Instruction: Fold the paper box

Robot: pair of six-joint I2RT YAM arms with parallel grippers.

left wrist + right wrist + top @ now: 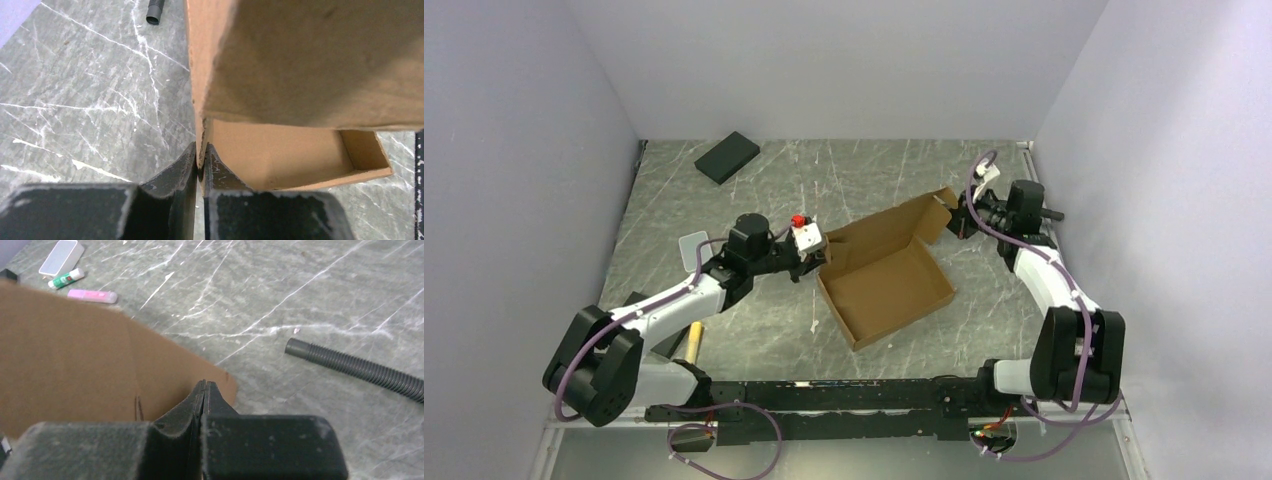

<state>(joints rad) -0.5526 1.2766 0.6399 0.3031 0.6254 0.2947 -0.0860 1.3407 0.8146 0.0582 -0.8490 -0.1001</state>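
Grey marble-patterned tabletop (pixel 754 330) fills a booth with plain pale walls. At its centre lies the paper box (pixel 894 285), a plain brown corrugated cardboard mailer, partly formed: a shallow open tray with upright side walls sits on the table, and its lid panel stretches up and away toward the far right. No print shows on the cardboard.

The left gripper (pixel 201 152) has its black fingers pinched onto the upright wall at the tray's far-left corner, the cardboard edge sandwiched between the pads. From above, that gripper (pixel 816 265) meets the box at its left corner.

The right gripper (pixel 204 387) has its pads pressed flat together, with no cardboard visible between them. Its tips sit over the rounded corner of a flap of the box (pixel 75 355); I cannot tell if they touch it. In the top view this gripper (pixel 954 218) is at the far-right end of the lid panel.

Beyond the flap lie a white translucent rectangular case (pixel 61 257), a green-and-white glue stick (pixel 66 278) whose label is too small to read, and a pink stick-shaped item (pixel 92 296). A grey ribbed hose (pixel 360 367) lies on the table to the right. A black rectangular pad (pixel 727 157) rests near the far-left corner.
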